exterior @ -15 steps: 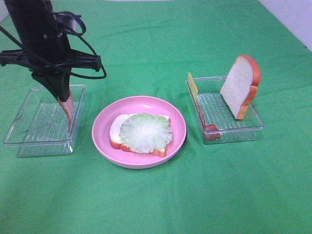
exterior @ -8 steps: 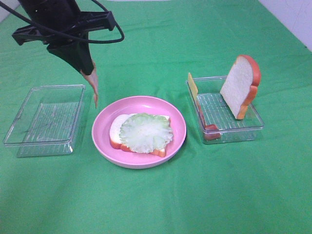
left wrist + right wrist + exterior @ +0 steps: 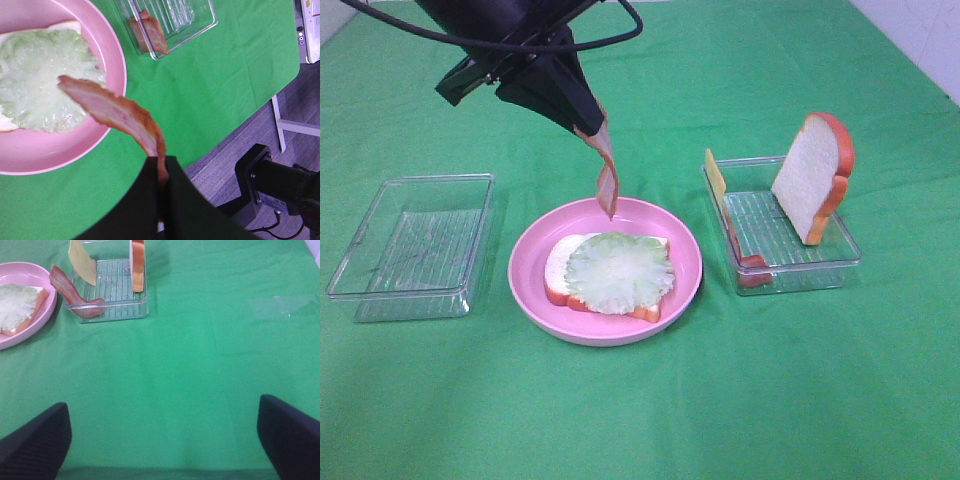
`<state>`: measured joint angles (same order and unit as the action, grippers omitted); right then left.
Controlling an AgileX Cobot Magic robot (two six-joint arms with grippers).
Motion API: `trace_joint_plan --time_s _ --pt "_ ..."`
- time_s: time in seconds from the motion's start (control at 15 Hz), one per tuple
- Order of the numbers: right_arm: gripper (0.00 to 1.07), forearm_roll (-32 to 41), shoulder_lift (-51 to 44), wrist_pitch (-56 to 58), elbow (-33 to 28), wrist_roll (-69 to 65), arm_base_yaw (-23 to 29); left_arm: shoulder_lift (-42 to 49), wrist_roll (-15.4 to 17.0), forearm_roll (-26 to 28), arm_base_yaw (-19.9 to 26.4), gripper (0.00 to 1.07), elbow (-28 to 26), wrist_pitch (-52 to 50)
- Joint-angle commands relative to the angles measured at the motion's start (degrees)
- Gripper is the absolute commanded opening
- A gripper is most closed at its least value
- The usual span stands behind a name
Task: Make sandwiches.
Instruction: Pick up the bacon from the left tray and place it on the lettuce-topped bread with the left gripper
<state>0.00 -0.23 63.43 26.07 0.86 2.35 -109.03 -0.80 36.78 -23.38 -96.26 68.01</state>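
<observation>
The sandwich stack on the pink plate [image 3: 528,250] is one bread slice [image 3: 558,262] topped with pale green lettuce [image 3: 618,270]. My left gripper [image 3: 584,122] hangs above the plate's far rim, shut on a bacon strip [image 3: 607,180] that dangles down toward the lettuce. In the left wrist view the bacon strip [image 3: 117,110] curves out from the shut left gripper [image 3: 162,172] over the lettuce [image 3: 40,85]. My right gripper [image 3: 165,445] is open over bare cloth, away from the food, and is out of the exterior view.
A clear tray [image 3: 790,262] right of the plate holds an upright bread slice [image 3: 812,175], a cheese slice [image 3: 716,175] and another bacon strip [image 3: 748,265]. An empty clear tray [image 3: 415,245] sits left of the plate. Green cloth covers the table.
My left gripper has carried the bacon strip up out of the left tray and rightward, so it now hangs over the plate's far rim.
</observation>
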Motion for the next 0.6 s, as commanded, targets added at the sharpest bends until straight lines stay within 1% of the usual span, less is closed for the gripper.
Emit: trace_joint_plan --time_s 0.07,0.2,0.4,0.6 --pt "0.96 0.0 -1.38 -0.29 -0.17 0.0 -0.17 -1.72 -1.32 1.2 -0.29 0.0 0.0 -0.86" --pt "0.96 0.0 -1.38 -0.29 -0.17 0.0 -0.17 -3.67 -1.32 1.26 -0.92 0.0 0.06 -1.2" --pt "0.96 0.0 -1.38 -0.29 -0.17 0.0 -0.17 -7.33 -3.09 1.26 -3.72 0.0 0.06 -3.84" --pt "0.96 0.0 -1.38 -0.29 -0.17 0.0 -0.17 -10.49 -3.15 1.2 -5.39 0.0 0.06 -5.27"
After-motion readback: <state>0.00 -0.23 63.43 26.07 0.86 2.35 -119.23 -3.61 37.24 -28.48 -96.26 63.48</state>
